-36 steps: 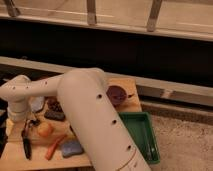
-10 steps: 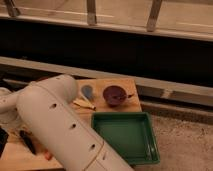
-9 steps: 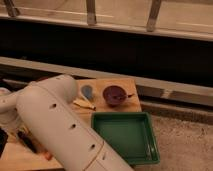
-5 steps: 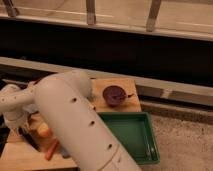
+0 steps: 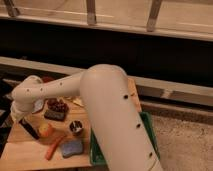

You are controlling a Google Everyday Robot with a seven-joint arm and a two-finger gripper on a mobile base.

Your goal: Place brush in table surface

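My white arm reaches across the middle of the view to the left side of the tan table surface (image 5: 20,152). Its gripper (image 5: 23,120) hangs at the arm's end, low over the wood. From it the slim black brush (image 5: 31,131) slants down to the right, its lower end close to the tabletop beside a round orange fruit (image 5: 46,130). The gripper is shut on the brush's upper end. I cannot tell whether the brush's tip touches the wood.
An orange carrot (image 5: 52,147) and a blue sponge (image 5: 72,148) lie near the front edge. A small dark cup (image 5: 76,127) and a bunch of dark grapes (image 5: 56,108) sit behind them. The green tray (image 5: 150,132) is mostly hidden behind my arm.
My arm has swung back from the near left, uncovering the fruit, carrot, sponge and cup. The brush still slants down at the left end of the table.
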